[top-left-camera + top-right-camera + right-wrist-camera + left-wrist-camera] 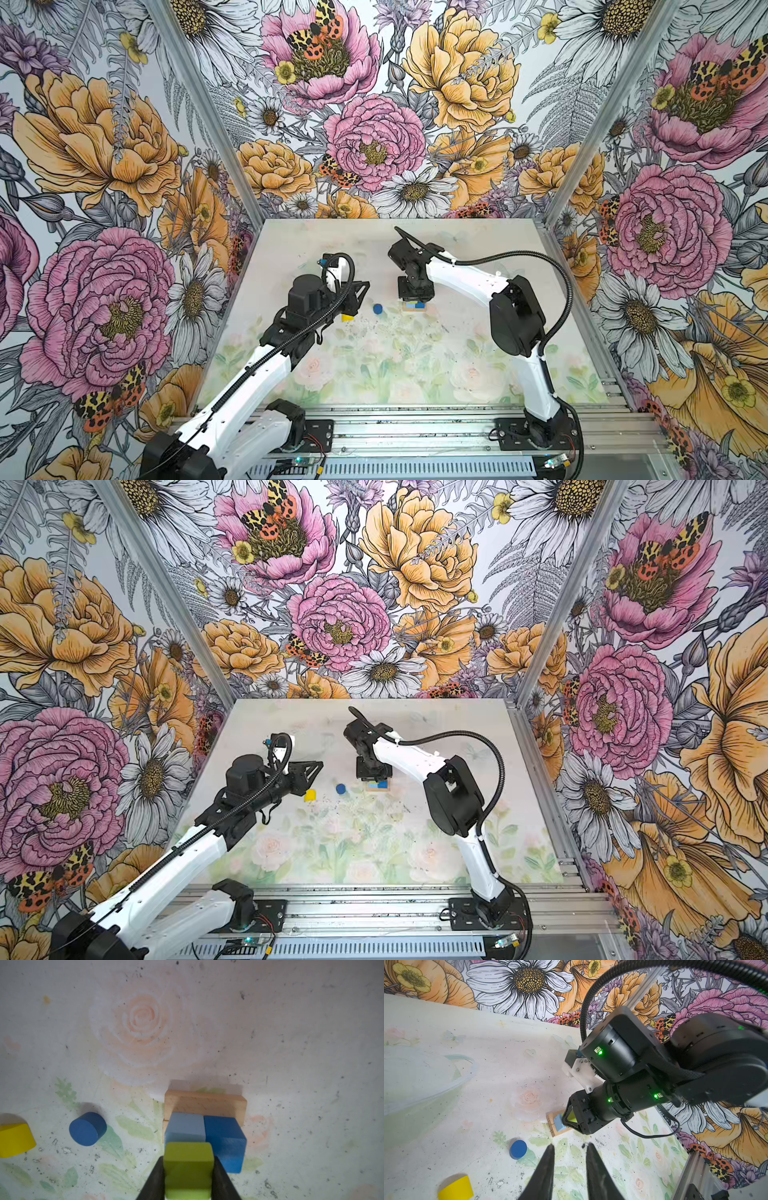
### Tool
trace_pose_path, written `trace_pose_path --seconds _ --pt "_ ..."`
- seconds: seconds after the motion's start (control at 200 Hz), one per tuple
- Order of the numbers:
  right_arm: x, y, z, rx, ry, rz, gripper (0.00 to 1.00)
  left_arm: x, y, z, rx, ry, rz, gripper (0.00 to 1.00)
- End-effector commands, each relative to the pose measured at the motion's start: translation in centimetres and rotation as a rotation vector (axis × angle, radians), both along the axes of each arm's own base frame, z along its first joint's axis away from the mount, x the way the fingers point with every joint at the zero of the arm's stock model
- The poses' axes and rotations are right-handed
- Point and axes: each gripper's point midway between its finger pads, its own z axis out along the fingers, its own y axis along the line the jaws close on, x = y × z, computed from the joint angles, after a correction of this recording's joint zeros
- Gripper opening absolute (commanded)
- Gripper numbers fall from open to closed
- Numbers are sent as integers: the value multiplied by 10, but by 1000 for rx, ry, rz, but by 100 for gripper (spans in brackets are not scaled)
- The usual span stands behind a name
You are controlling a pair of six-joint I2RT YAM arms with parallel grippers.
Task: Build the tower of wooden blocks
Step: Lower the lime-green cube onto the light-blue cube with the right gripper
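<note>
Two tan bars [204, 1103] lie side by side on the table with a light blue cube [185, 1126] and a dark blue cube [225, 1138] on top of them. My right gripper [188, 1169] is shut on a green cube [188, 1159] and points down just over the light blue cube. The left wrist view shows the green cube [572, 1116] through the finger frame. A blue cylinder [377, 308] and a yellow half-round [347, 318] lie loose to the left of the stack. My left gripper [570, 1145] is open and empty, hovering beside the yellow half-round.
The table behind the left arm is bare. Floral walls close in the back and both sides. An aluminium rail [415, 432] carrying the arm bases runs along the front edge.
</note>
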Motion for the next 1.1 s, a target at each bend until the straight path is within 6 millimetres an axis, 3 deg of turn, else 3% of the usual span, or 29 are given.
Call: trace_pose_path --seconds 0.0,0.5,1.096 --pt "7 3 3 -3 -26 -18 21 2 5 5 7 -39 22 28" --pt "8 5 4 5 -25 -17 33 1 5 5 7 -42 21 28" --pt "8 6 3 8 -22 -14 37 1 6 5 9 -42 27 28"
